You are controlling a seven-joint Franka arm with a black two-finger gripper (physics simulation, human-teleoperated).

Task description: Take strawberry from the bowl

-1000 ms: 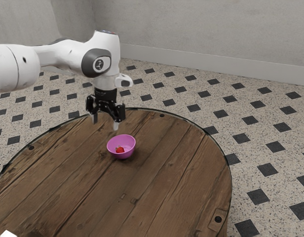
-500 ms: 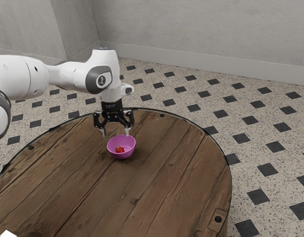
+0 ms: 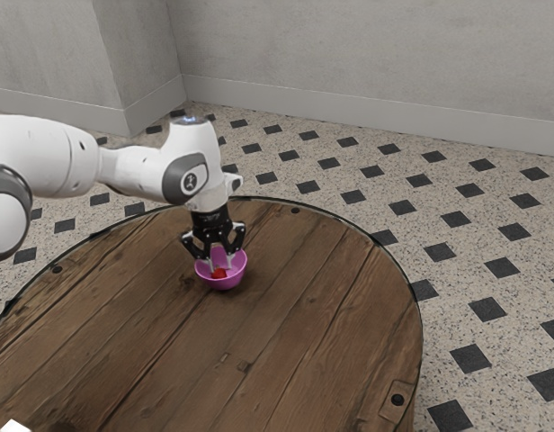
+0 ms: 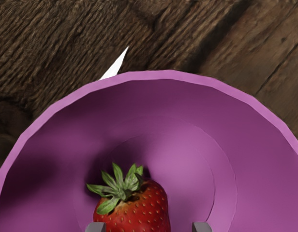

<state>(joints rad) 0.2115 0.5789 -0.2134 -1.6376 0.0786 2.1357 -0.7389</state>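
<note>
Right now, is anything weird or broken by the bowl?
One odd thing: a white pointy sliver sticks out beside the pink bowl; I can't tell what it is. The strawberry looks fine where I see it.

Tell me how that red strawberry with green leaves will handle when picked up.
The plump strawberry looks fleshy, so hard squeezing may bruise it. Being rounded, it could roll if nudged inside the smooth round purple bowl.

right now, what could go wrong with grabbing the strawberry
The open fingers straddle the strawberry unevenly, one much nearer than the other, so closing may roll it or pinch it off-centre. They also reach inside the bowl, so a sideways drift could catch its wall and drag or tip it.
</note>
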